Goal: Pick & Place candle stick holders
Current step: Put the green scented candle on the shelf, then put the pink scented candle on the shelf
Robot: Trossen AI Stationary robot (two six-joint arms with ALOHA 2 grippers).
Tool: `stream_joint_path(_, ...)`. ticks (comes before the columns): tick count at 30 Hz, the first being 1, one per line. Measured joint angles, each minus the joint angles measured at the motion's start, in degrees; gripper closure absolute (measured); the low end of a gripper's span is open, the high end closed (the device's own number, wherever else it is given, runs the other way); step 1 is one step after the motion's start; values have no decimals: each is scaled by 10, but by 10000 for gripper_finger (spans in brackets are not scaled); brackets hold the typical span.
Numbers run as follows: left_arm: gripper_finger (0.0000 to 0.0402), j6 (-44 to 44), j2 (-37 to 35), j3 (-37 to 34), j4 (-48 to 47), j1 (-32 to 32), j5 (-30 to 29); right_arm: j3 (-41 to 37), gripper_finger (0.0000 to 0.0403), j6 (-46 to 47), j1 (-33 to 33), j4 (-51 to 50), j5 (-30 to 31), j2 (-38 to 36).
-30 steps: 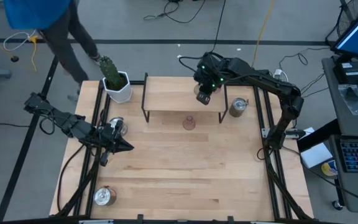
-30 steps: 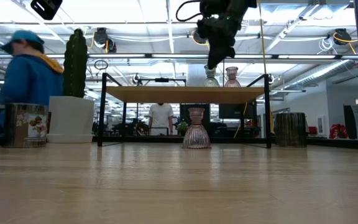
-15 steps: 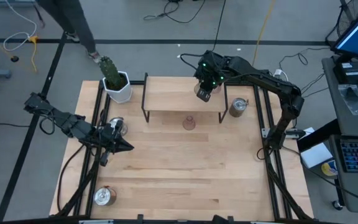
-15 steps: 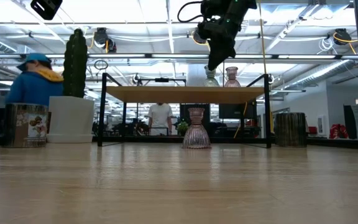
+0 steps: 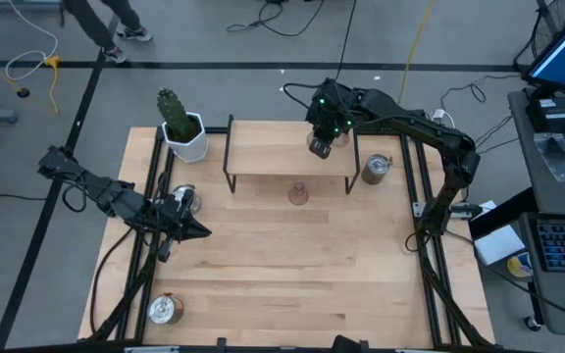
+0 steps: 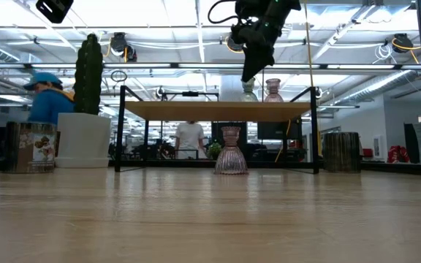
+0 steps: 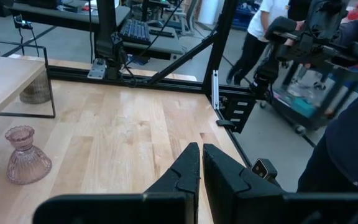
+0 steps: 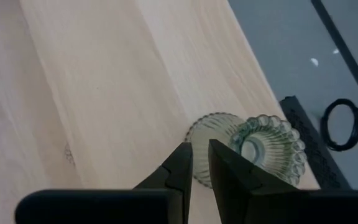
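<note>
On raised wooden shelf (image 5: 282,157): ribbed olive-green glass holder (image 8: 253,152) placed. Right gripper (image 8: 196,163) above it, fingers nearly closed, empty. Left gripper (image 7: 199,163) shut, waiting. Next: fetch pale pink ribbed holder (image 5: 299,193).

Bright, even light falls from ceiling strip lights (image 6: 196,14), which flare white in the low view. The table (image 5: 292,255) shows only soft, short shadows in the high view. In the low view its near edge is blurred, while the room behind stays sharper.
</note>
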Motion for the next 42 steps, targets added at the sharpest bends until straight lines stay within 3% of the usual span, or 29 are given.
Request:
stream_joint_path(22,380,0,0,0,3,0,0,0,360,-18,17,35,-1,-5)
stream_joint_path(42,380,0,0,0,3,0,0,0,360,-50,211,41,-2,-40)
